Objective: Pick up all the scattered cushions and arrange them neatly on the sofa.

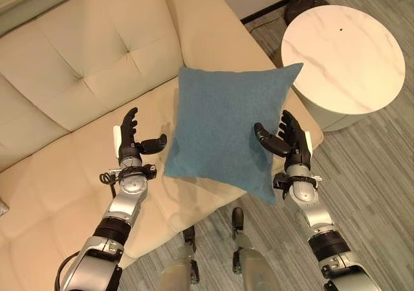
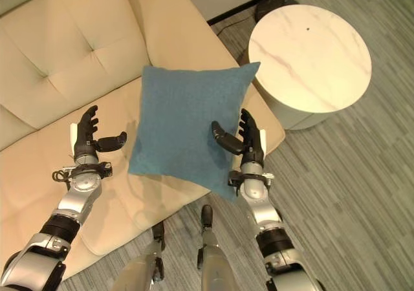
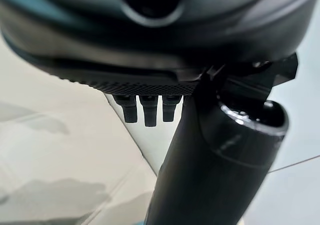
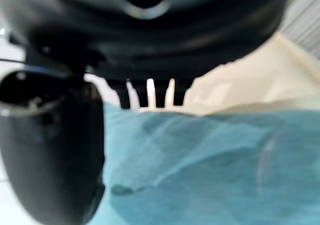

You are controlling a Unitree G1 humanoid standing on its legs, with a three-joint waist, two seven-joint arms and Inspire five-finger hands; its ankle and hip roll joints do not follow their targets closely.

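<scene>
Both hands are hanging open with straight fingers, the left hand [image 1: 132,143] just beside the blue cushion [image 1: 226,130], the right hand [image 1: 289,139] touching it. That cushion is lying at the sofa's [image 1: 77,58] front edge; straightening is probably remaining.

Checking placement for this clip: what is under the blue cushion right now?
The blue cushion lies over the cream sofa seat's front edge, one corner overhanging the grey floor. Anything beneath it is covered. The left hand and right hand flank it, open.

No legible txt, no labels, nos.
</scene>
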